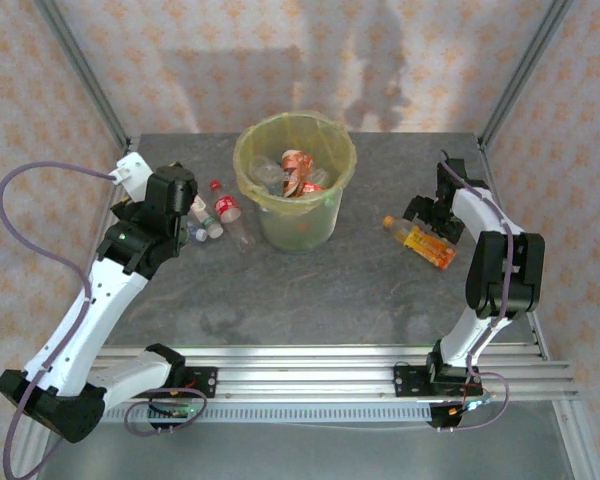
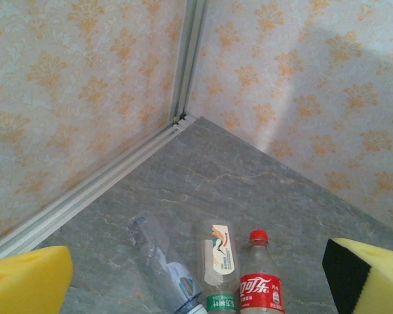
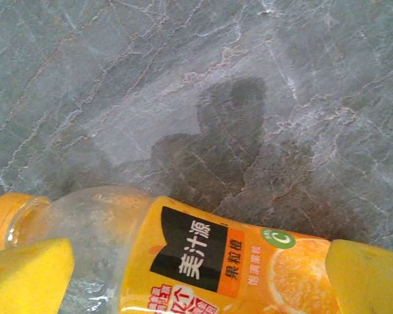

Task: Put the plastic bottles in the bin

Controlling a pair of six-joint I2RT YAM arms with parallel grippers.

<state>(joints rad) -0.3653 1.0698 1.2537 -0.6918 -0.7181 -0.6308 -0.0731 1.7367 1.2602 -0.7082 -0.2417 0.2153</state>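
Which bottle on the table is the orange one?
The juice bottle lying right of the bin, beneath the right claw. The bottles left of the bin have no orange label.

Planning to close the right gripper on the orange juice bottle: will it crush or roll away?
The orange juice bottle looks clear and empty near its cap, so probably light and easily dented. It lies on its side on the table, so a nudge may roll it. Its glossy label might slip.
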